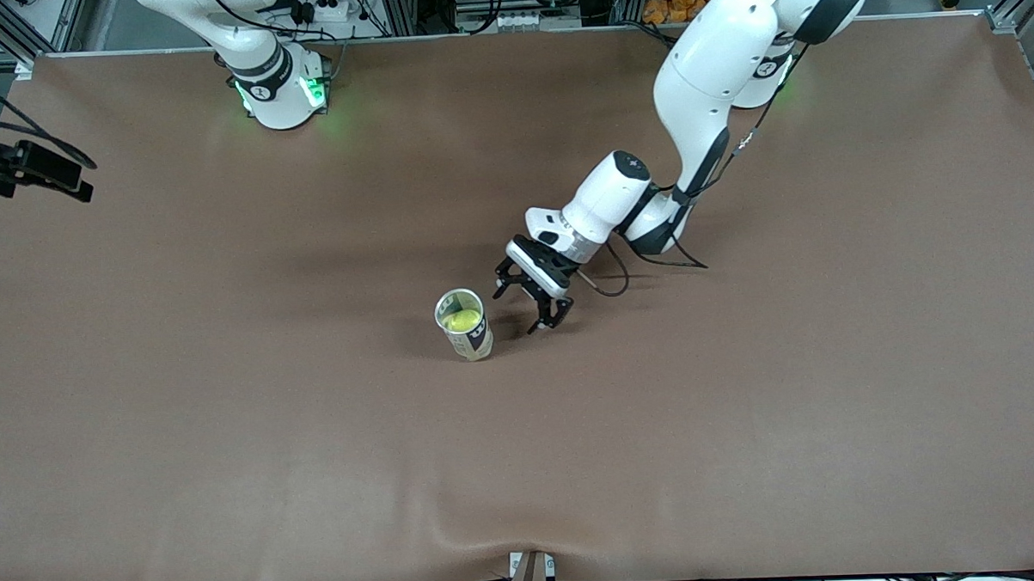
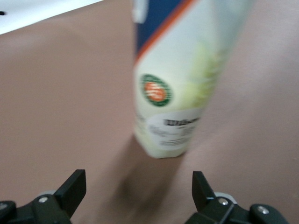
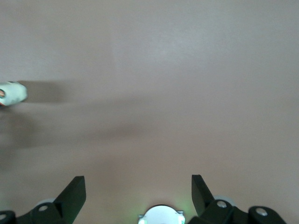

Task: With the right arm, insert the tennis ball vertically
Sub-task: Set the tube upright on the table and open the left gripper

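Front view: a clear can (image 1: 465,324) stands upright mid-surface, mouth open, with a yellow-green tennis ball (image 1: 461,320) inside it just below the rim; the left gripper (image 1: 532,302) sits low beside the can, toward the left arm's end of the surface, fingers spread wide and holding nothing. The right arm's gripper appears here too, raised at the far left edge, and its base, lit green. Left wrist view: the can (image 2: 180,84) close up, showing what the front view cannot, a blue band edged in orange, a round green-and-orange emblem and a white printed label, framed by the black fingers (image 2: 72,189). Right wrist view: the right gripper (image 3: 138,192), fingers wide and empty, above bare brown surface (image 3: 187,84). The surface (image 1: 745,420) is a brown mat, slightly rippled at its near edge; aluminium framing and cables line the arms' side.
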`<state>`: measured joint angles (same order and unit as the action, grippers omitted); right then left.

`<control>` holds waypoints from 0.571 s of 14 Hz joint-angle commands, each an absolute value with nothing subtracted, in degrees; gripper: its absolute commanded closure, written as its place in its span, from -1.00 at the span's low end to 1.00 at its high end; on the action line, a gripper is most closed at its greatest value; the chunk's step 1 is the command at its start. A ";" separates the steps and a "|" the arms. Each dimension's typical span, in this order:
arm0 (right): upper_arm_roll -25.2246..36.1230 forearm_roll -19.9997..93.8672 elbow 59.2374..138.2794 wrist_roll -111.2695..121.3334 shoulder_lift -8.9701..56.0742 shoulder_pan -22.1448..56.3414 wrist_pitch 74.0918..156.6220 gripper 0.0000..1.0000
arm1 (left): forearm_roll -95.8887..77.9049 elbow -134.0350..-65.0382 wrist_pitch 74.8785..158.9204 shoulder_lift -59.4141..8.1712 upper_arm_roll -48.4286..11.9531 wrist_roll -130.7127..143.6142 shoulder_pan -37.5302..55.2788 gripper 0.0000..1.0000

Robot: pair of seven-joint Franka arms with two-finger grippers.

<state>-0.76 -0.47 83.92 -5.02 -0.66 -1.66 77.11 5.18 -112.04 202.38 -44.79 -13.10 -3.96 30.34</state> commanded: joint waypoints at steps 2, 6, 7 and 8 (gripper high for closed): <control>-0.62 -3.34 87.54 -0.01 -3.43 0.08 81.20 -1.00 | 5.01 -117.06 191.65 -35.89 -13.36 -2.81 25.94 -1.00; -0.44 -2.64 86.22 0.35 -2.12 -0.70 81.56 -1.00 | 4.57 -116.98 168.35 -26.12 -14.41 -2.81 22.33 -1.00; -0.35 -2.38 86.05 0.53 -1.85 -0.79 82.35 -1.00 | 4.57 -116.98 165.09 -24.36 -14.41 -2.81 21.37 -1.00; -0.35 -1.85 85.96 0.53 -1.67 -0.70 82.88 -1.00 | 4.57 -116.72 160.88 -22.95 -14.50 -2.90 20.57 -1.00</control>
<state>-0.49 -1.69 85.71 -0.56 -1.70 -0.52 81.66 5.18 -113.98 166.69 -27.59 -13.80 -3.52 22.22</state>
